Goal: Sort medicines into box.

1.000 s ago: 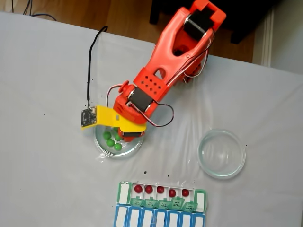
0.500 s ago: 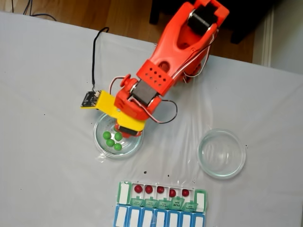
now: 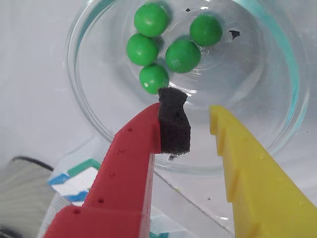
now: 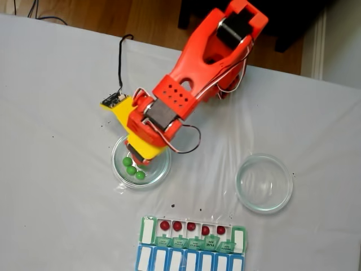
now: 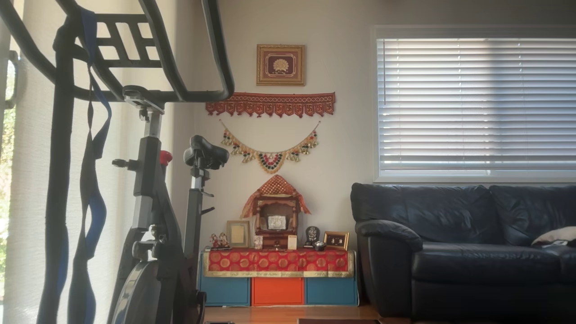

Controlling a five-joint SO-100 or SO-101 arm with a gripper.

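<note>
- Wrist view shows five green medicines [image 3: 165,47] in the clear glass dish [image 3: 84,99]: four sit in a tight cluster, and one lies a bit apart from them, to the right in that view.
- Gripper [image 3: 195,116] hangs over the same dish with its two fingers spread apart and nothing between them. One finger is red [image 3: 130,163] with a black foam pad [image 3: 174,121] at its tip, the other is yellow [image 3: 242,163]. The foam pad is just beside the nearest green ball, but contact cannot be told.
- Fixed view shows the box [image 4: 194,234] below the dish with the balls. Five dark red medicines [image 4: 192,227] sit there, one in each of five neighbouring compartments (the lids are flipped open).
- One blue-and-white organiser row [image 4: 189,261] lies touching the box, on the side away from the dish.
- One second glass dish [image 4: 264,183] stands well apart, to the right of the first dish in the fixed view.
</note>
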